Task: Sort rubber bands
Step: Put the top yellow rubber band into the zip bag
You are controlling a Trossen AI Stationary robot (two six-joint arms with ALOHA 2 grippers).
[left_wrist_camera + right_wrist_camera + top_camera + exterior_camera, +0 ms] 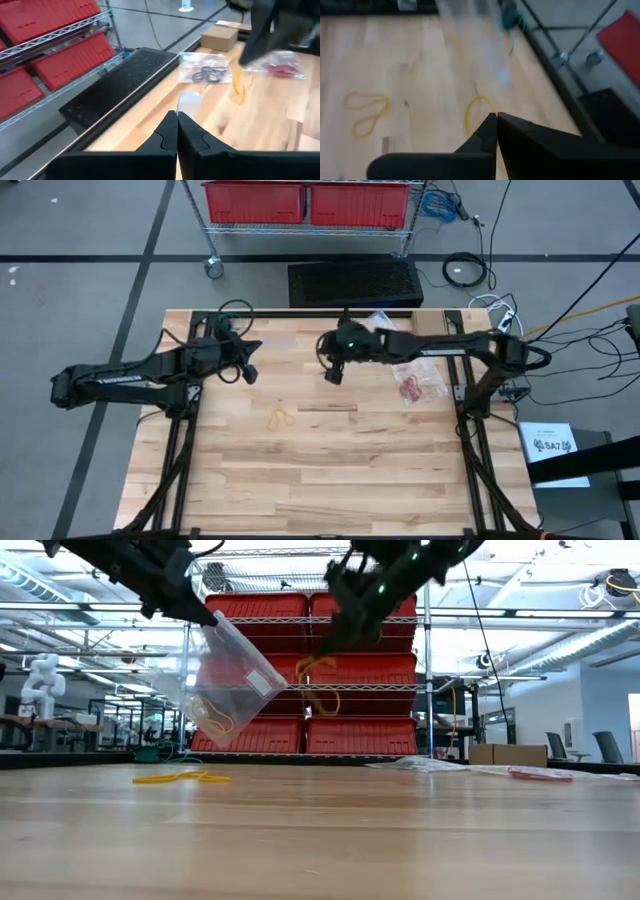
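Three clear bags show in all. One hangs from the left claw (190, 602), tilted, with at least one tan rubber band (214, 718) lying in its lower corner; this held bag (225, 675) is well above the worktop (330, 470). The other two lie flat on the worktop toward two o'clock from its middle: a bag of black bands (206, 73) nearer the back edge, and a bag of red bands (412, 387) just in front of it, near the right rail.

Loose on the worktop lies a small tangle of tan bands (282, 418), apparently two loops crossing, at about nine o'clock from the centre, close in. One more tan band (318, 690) dangles in the air from the right claw (334, 373).

The left claw, at about ten o'clock over the worktop, has its fingers pressed together on the top edge of the held bag. The right claw hangs at about twelve o'clock, above the back half of the worktop, fingers closed with no gap, pinching the dangling tan band, which droops free below it, apart from the held bag and from the worktop.
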